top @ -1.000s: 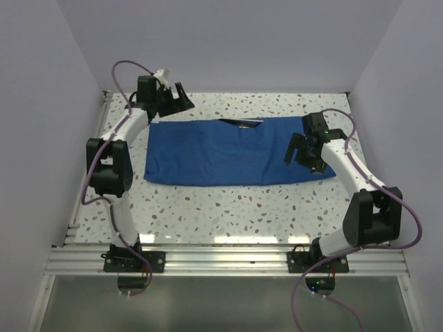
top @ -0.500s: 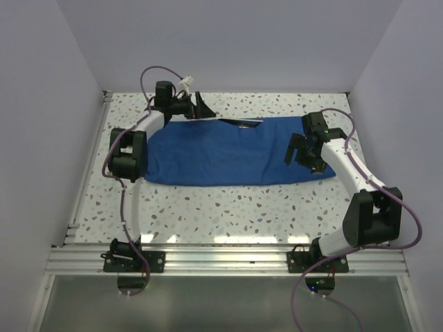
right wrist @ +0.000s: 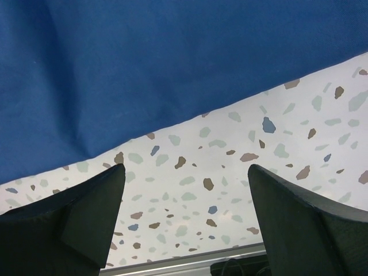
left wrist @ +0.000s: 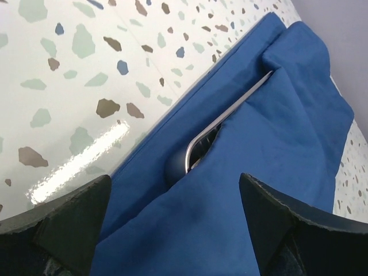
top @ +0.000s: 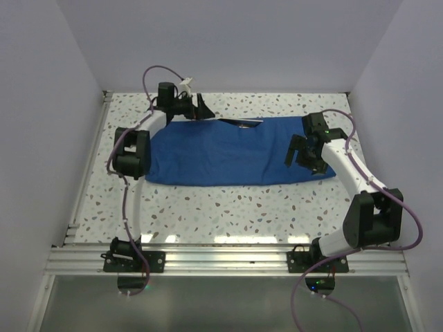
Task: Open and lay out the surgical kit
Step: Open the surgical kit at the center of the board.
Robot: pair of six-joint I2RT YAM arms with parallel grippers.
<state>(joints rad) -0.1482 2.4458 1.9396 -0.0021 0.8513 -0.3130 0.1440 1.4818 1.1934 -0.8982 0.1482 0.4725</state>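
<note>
**Surgical kit: left arm is lined up on the open fold**

Big picture first: the white speckled terrazzo tabletop (top: pixel 208 207) has the royal-blue cloth wrap (top: pixel 235 155) lying on it as a flat folded band. Its long axis runs left to right across the table, sitting toward the far side. It's not opened out yet, so I'd call the task barely begun.

The left gripper (top: pixel 199 109) hangs at the far-left corner of the cloth with its jaws spread wide and nothing in them. The right gripper (top: pixel 302 158) is over the right end of the band, near the near-side hem. Its jaws are also apart and empty, and its wrist view shows just the blue edge and bare table.

The bit that matters is the shiny steel tray rim (left wrist: pixel 230 115), which pokes out of a slit in the fold along the far edge. It lies straight ahead of the left fingers, running away from them along the cloth's length. So the left arm is clearly the nearer one to that flap. My guess is that it grabs the top layer right beside the rim and peels it toward the near side.

There's no brand, label or readable writing anywhere that I can spot.
</note>
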